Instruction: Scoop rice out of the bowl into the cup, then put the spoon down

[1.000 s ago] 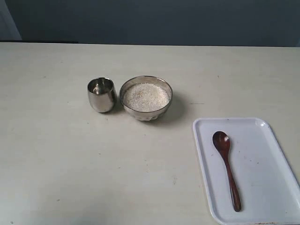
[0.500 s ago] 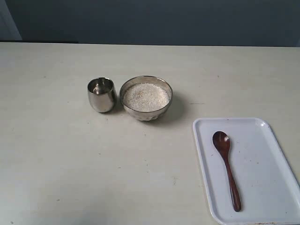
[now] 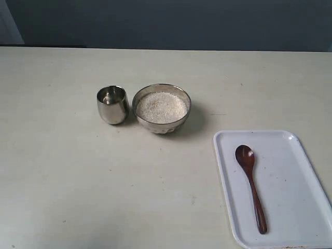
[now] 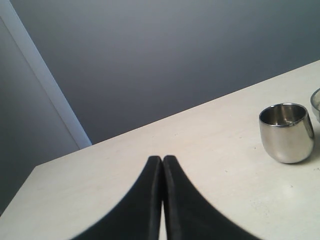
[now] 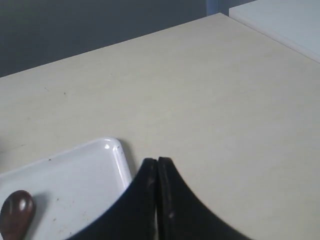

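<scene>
A shiny steel bowl (image 3: 161,108) sits mid-table, filled with white rice (image 3: 161,107). Just to its left stands the small steel cup (image 3: 112,104), also seen in the left wrist view as the cup (image 4: 286,132). The dark reddish-brown wooden spoon (image 3: 251,184) lies on a white tray (image 3: 290,155) at the front right, head toward the bowl. Neither gripper appears in the exterior view. In its wrist view my left gripper (image 4: 162,159) is shut and empty, well short of the cup. My right gripper (image 5: 158,161) is shut and empty beside the tray's corner (image 5: 112,147); the spoon head (image 5: 16,212) shows at the edge.
The pale table (image 3: 78,181) reaches a dark wall at the back. A white raised surface (image 5: 285,20) lies past the table's edge in the right wrist view. A pale wall strip (image 4: 45,85) stands behind the table in the left wrist view.
</scene>
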You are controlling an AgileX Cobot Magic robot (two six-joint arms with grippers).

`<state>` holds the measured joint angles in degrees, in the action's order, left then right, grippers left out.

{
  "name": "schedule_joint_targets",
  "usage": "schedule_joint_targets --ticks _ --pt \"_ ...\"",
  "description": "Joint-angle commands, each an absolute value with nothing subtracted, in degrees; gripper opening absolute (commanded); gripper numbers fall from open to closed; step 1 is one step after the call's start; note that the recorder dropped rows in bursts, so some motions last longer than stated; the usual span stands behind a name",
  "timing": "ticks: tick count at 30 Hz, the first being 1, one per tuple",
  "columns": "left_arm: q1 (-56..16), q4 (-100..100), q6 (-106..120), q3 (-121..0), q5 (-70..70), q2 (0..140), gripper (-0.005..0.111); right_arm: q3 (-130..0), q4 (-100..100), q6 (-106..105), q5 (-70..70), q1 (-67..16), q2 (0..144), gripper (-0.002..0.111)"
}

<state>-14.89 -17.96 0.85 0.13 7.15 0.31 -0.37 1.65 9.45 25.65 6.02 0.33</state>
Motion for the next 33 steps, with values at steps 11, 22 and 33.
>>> schedule_joint_targets --ticks 11,22,33 --pt "-14.87 -17.91 0.45 0.00 7.06 0.00 0.000 0.00 2.27 1.49 21.47 8.04 0.00 -0.001" --pt "-14.87 -17.91 0.45 0.00 7.06 0.00 0.000 0.00 2.27 1.49 20.58 8.02 0.00 -0.001" --pt "-14.87 -17.91 0.45 0.00 7.06 0.00 0.000 0.00 2.27 1.49 20.83 8.02 0.00 -0.001"
